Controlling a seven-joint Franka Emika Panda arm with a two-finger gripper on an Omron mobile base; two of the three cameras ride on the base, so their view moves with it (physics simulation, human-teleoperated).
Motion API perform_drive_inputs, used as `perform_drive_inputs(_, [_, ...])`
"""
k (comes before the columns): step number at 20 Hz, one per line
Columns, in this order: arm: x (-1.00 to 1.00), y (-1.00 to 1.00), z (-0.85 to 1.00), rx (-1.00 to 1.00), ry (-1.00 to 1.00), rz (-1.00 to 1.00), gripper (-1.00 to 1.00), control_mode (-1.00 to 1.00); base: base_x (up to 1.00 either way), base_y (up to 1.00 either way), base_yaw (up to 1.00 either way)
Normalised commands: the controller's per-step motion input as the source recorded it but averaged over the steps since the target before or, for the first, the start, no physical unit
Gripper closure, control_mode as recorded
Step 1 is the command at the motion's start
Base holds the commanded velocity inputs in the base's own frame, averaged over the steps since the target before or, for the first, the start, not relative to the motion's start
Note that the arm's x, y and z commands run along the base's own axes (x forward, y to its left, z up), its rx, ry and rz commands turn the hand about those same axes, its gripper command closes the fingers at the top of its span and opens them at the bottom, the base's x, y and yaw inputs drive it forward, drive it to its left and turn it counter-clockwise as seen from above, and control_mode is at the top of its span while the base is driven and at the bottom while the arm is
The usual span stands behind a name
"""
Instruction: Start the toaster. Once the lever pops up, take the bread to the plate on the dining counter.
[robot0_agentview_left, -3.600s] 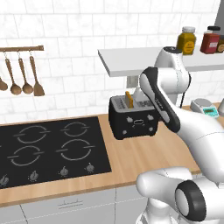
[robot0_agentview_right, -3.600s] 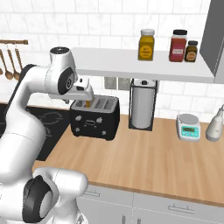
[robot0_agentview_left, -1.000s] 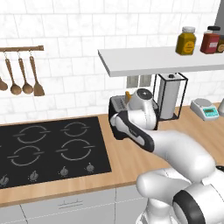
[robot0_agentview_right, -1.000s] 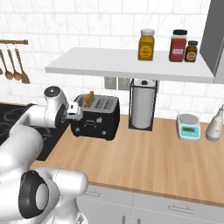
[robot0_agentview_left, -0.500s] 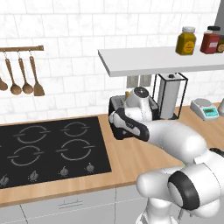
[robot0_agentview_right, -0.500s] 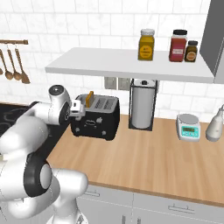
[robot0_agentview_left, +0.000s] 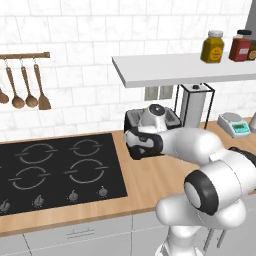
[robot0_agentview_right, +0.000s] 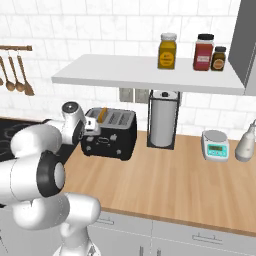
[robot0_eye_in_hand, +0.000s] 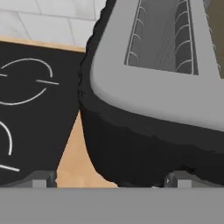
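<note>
Dropped from above the toaster (robot0_agentview_right: 110, 134) to its hob-side end; end effector (robot0_eye_in_hand: 109, 181) fully open, holding nothing. Lever press likely next; bread (robot0_agentview_right: 102, 114) in slot.

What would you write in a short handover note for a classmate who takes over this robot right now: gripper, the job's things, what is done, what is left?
Gripper: open, holding nothing, low at the hob-side end of the toaster.
Toaster: on the wood counter beside the black hob, in front of the tiled wall.
Bread: a slice stands up out of the second slot from the hob-side end.
Done: arm brought down to the toaster's end.
Left: whether the lever is pressed cannot be told; start the toaster, wait for the pop, carry the bread to the plate.
</note>
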Motion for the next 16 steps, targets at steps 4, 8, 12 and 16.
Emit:
perform_drive_inputs(4, [0.3,0.0,-0.41,0.0,0.01,0.0,-1.0,-1.0,0.0,0.0,0.0])
perform_drive_inputs(8, [0.0,0.0,-0.97,-0.02,0.11,0.0,-1.0,-1.0,0.0,0.0,0.0])
perform_drive_inputs(12, [-0.39,0.0,-1.0,-0.08,0.25,0.0,-1.0,-1.0,0.0,0.0,0.0])
perform_drive_inputs(16, [-0.95,0.0,-1.0,-0.06,0.25,0.0,-1.0,-1.0,0.0,0.0,0.0])
